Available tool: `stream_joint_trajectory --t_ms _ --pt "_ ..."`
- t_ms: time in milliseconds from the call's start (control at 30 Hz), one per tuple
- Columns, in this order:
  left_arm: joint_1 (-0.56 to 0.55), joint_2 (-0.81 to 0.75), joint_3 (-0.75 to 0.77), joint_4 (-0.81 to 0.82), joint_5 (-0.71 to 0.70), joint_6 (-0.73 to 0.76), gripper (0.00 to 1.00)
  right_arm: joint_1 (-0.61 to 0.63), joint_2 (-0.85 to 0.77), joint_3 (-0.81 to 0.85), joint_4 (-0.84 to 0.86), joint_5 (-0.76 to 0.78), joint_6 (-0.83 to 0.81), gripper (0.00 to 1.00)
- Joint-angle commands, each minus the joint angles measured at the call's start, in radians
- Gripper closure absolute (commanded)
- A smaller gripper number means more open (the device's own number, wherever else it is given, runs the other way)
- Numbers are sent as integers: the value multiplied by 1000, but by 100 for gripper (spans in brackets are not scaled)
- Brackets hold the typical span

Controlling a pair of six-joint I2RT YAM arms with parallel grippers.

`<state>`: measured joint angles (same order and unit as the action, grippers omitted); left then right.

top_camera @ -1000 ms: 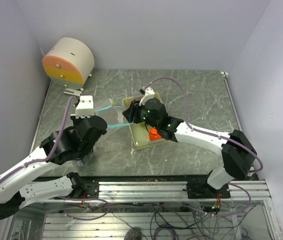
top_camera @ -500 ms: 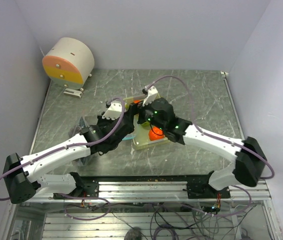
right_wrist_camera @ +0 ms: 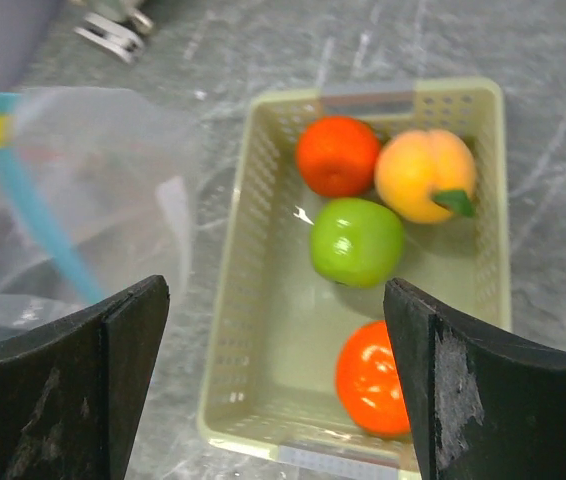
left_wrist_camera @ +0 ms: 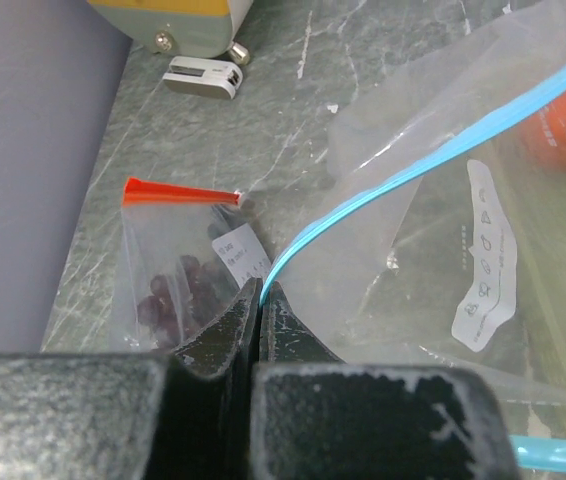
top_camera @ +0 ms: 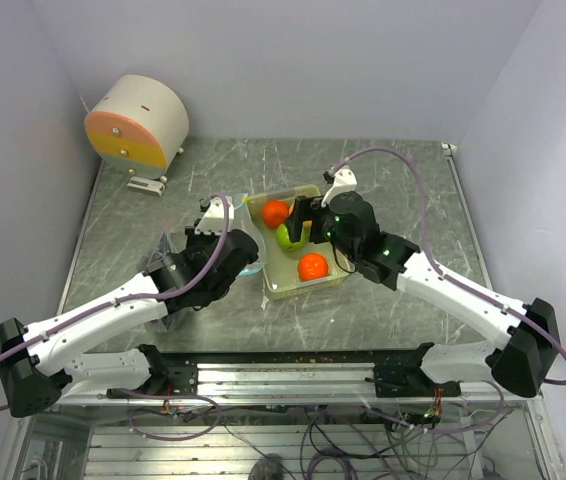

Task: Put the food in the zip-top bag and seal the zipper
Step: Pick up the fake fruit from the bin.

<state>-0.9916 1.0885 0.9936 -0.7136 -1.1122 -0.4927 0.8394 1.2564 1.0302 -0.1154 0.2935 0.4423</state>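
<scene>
The clear zip-top bag (left_wrist_camera: 433,190) lies crumpled left of the pale basket (top_camera: 272,283). My left gripper (left_wrist_camera: 260,292) is shut on the teal side of the zipper (left_wrist_camera: 383,185); the red-orange top of a smaller bag lies further left. Dark purple grapes (left_wrist_camera: 168,295) show through the plastic. In the basket (right_wrist_camera: 255,210) sit a red-orange fruit (right_wrist_camera: 337,155), a peach-coloured fruit (right_wrist_camera: 425,175), a green fruit (right_wrist_camera: 357,241) and an orange fruit (right_wrist_camera: 373,378). My right gripper (right_wrist_camera: 278,380) hangs open above the basket, holding nothing. From above, the left gripper (top_camera: 225,245) is beside the bag (top_camera: 249,243) and the right gripper (top_camera: 303,225) over the fruit.
A round cream and orange device (top_camera: 138,122) stands at the back left. A small white clip (top_camera: 146,183) lies in front of it, also seen as a white clip (left_wrist_camera: 200,75) from the left wrist. Purple walls close in the table on the left and right.
My left arm has carried the bag's zipper right, up to the basket. My right gripper has opened, risen slightly above the basket and drawn back right, uncovering the fruit.
</scene>
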Motion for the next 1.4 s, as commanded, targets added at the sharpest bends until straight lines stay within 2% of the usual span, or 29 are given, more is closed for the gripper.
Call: stream_joint_trajectory --t_ms 0,67,400,667,967,1067,1267,1367 --pt "5 -39 17 5 -61 28 93 -30 69 35 -146 70 57 11" --pt "5 -49 18 8 -72 32 93 -43 126 73 -169 72 67 7" --pt "5 -41 0 35 -44 38 93 -109 444 193 -185 -22 129 4" --pt "5 -45 -7 66 -23 58 93 -124 587 249 -155 -62 136 4" --pt "5 -43 -10 67 -12 61 93 -152 679 256 -85 -85 133 6" --pt "5 -41 -8 63 -12 57 93 -152 682 235 -53 -76 129 11" --pt "5 -45 -6 65 -9 57 93 -152 614 186 -19 -81 119 37" --pt "5 -40 -6 62 -12 53 93 -151 542 154 -23 -94 110 41"
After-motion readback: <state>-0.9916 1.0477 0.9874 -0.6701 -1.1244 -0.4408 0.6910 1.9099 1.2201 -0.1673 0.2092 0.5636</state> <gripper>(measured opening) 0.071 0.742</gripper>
